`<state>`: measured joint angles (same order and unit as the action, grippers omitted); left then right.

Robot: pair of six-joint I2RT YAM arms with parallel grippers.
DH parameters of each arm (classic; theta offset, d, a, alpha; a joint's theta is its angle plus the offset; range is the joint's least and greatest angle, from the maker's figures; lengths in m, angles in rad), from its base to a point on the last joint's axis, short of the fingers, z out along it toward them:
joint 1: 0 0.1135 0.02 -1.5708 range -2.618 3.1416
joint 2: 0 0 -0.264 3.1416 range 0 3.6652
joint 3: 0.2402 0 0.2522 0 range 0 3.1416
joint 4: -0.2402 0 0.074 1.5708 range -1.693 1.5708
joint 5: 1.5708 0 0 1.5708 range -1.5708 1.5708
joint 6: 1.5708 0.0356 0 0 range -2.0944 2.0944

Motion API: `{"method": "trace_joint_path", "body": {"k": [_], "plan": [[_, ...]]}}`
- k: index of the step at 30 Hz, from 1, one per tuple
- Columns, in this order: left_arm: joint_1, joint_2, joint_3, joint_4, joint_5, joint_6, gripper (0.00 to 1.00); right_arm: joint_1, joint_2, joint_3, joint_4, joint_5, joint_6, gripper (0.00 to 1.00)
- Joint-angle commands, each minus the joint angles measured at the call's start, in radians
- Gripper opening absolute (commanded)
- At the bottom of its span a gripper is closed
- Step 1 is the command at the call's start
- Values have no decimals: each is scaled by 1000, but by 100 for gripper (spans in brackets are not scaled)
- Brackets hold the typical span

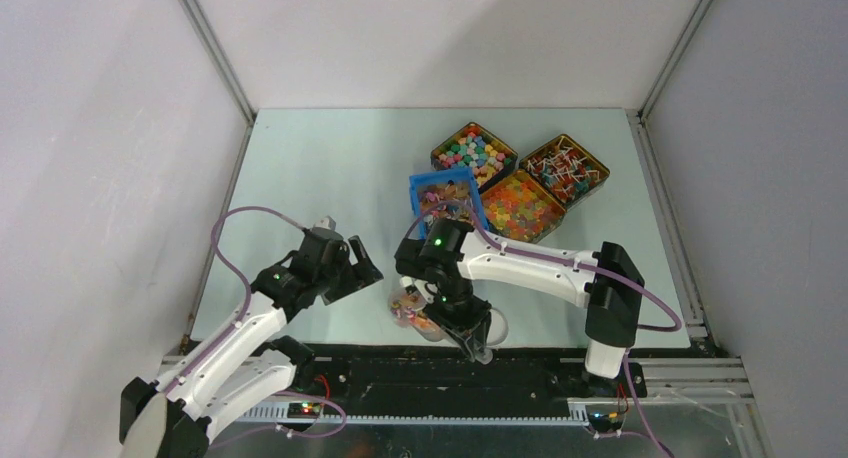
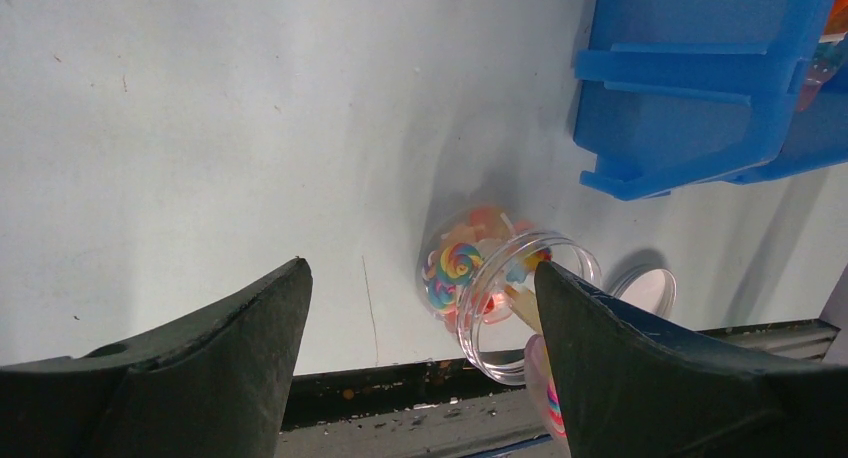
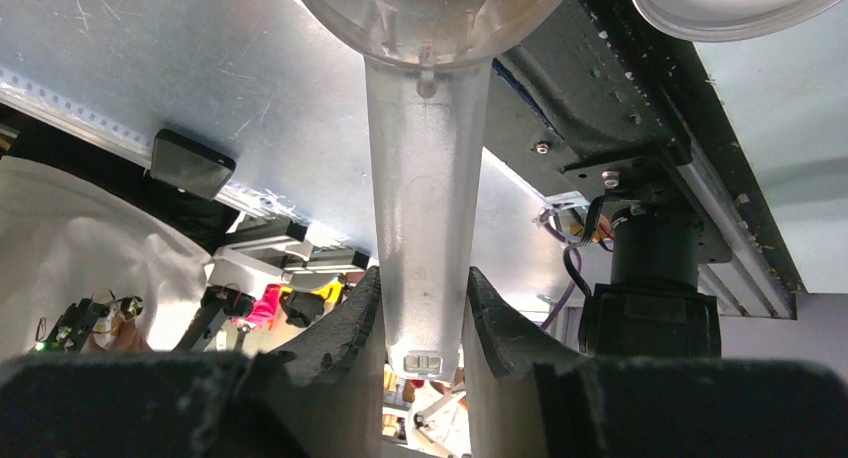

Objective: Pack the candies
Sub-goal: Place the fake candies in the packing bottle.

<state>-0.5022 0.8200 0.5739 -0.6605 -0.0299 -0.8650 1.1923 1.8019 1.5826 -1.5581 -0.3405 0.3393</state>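
1. The right gripper is pinched tight on the flat handle of a clear plastic scoop, with one finger on each side.
2. The scoop's bowl sits out past the fingers, by the black rail at the table's near edge. It holds candy, with a swirl showing in it.
3. A clear jar stands upright just beside the scoop, with its mouth up. Its white lid rests flat next to it.
4. Some of the candies are already in the jar, alongside a swirl lollipop. The bulk are heaped in the blue bin.
5. The left gripper hangs spread wide and holds nothing. It is aimed at the jar but is apart from it.
6. The step in hand looks like feeding a scoopful into the jar. To do it well:
   - Have the left fingers close round the jar wall first, since nothing is steadying the jar and it may tip over.
   - Bring the bowl's lip inside the mouth before tilting.
   - Pour slowly, because the sweets are tiny and the table edge is near.
7. The right arm reaches leftward across the table, then folds at the wrist so the gripper points down and back toward the bases. The left arm stretches forward and inward, with its wrist turned toward the jar.
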Motion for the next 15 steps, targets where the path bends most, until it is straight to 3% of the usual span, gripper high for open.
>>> {"method": "trace_joint_path", "body": {"k": [1, 15], "plan": [[7, -3, -10, 20, 5, -5, 88, -4, 16, 19, -45, -55, -15, 0], [7, -7, -15, 18, 5, -6, 88, -33, 22, 30, -45, -105, -13, 0]]}}
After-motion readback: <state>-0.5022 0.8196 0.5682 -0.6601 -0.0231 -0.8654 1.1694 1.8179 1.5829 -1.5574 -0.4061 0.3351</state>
